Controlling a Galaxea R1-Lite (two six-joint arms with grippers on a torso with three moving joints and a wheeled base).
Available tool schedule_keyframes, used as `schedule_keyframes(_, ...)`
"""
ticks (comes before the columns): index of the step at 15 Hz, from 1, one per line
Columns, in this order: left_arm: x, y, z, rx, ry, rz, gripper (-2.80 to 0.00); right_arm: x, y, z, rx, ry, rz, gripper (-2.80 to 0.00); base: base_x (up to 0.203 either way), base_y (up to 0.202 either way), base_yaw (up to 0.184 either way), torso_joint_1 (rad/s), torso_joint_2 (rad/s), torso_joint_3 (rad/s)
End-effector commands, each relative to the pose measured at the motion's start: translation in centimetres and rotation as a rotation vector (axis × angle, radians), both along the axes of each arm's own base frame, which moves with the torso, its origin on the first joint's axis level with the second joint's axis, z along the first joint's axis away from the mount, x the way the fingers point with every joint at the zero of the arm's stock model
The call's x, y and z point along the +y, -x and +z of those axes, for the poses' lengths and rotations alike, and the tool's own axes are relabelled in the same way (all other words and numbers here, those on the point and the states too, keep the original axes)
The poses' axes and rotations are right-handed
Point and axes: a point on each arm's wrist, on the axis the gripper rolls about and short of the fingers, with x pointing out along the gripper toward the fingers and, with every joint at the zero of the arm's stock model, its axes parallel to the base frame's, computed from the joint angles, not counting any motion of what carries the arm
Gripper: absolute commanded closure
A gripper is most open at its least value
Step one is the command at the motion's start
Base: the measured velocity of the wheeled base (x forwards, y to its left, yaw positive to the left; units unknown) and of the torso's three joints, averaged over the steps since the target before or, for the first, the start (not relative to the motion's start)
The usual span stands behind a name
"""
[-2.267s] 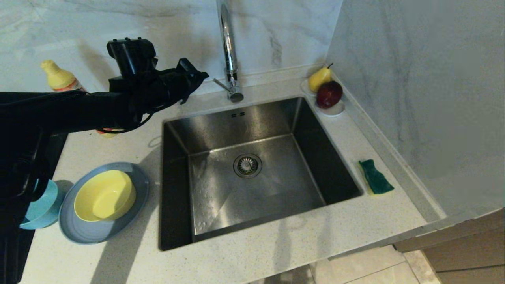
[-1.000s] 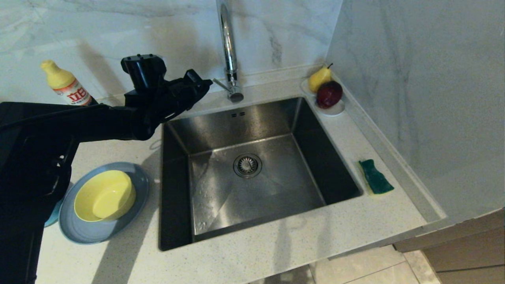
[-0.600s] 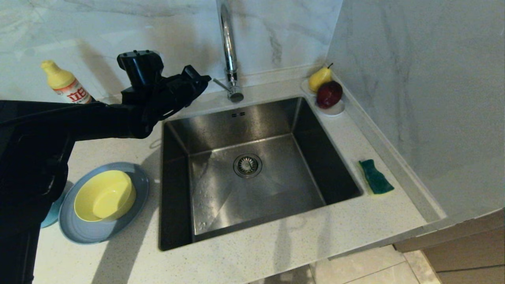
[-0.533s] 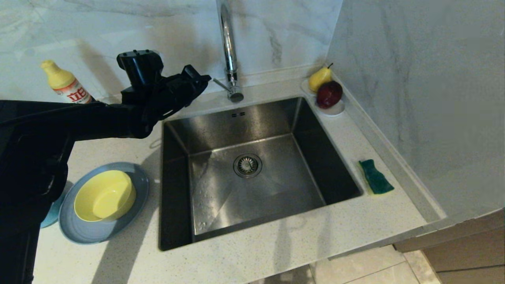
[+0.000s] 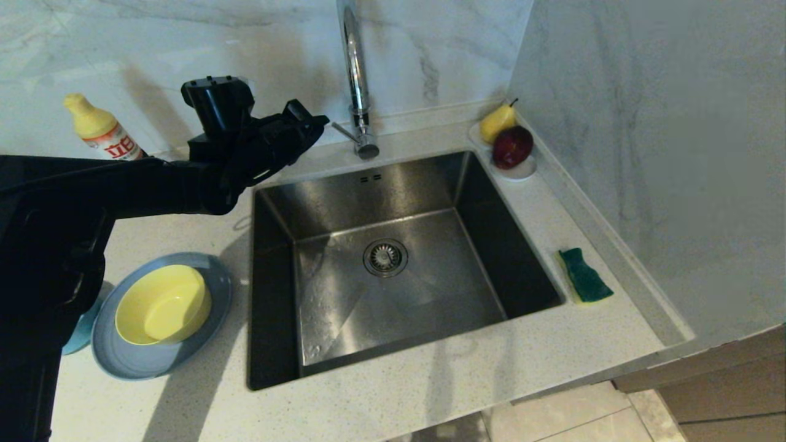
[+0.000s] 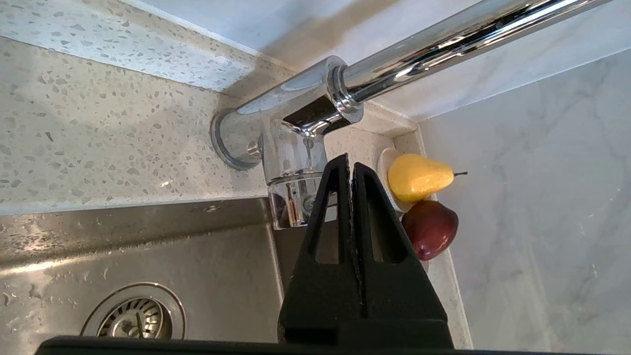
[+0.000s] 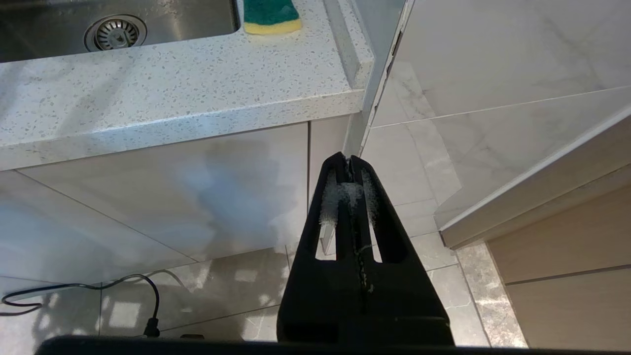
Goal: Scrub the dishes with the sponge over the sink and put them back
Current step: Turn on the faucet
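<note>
The yellow bowl (image 5: 163,304) sits in the grey-blue plate (image 5: 216,283) on the counter left of the sink (image 5: 393,196). My left arm hides most of the teal bowl (image 5: 75,339) beside them. The sponge (image 5: 584,274) lies green side up on the counter right of the sink, also seen in the right wrist view (image 7: 270,12). My left gripper (image 5: 316,121) is shut and empty, its tips (image 6: 349,160) just short of the faucet (image 6: 305,123) base and lever (image 5: 344,130). My right gripper (image 7: 349,159) hangs shut and empty below the counter front.
A yellow-capped detergent bottle (image 5: 101,132) stands at the back left behind my left arm. A small white dish (image 5: 522,170) with a pear (image 5: 496,121) and a red apple (image 5: 512,147) sits at the sink's back right corner. A marble wall rises just behind the sponge.
Over two seconds my left gripper barely moved, staying beside the faucet base. In the last half second it holds still. Dishes and sponge have not moved.
</note>
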Motion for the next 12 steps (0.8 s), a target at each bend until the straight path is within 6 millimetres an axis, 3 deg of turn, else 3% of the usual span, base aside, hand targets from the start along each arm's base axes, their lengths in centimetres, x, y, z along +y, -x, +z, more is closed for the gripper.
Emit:
schedule_keyframes(1, -0.3, 0.0, -0.1, 0.001, 0.004, -0.009, 0.0, 0.0, 0.0, 0.0, -0.001, 0.0, 0.0, 0.0, 0.0, 0.0, 0.0, 0.0, 0.0, 0.0)
schedule_keyframes(12, -1.3, -0.5, -1.4, 0.02, -0.018, -0.013, 0.0, 0.0, 0.0, 0.0, -0.001, 0.0, 0.0, 0.0, 0.0, 0.0, 0.0, 0.0, 0.0, 0.0)
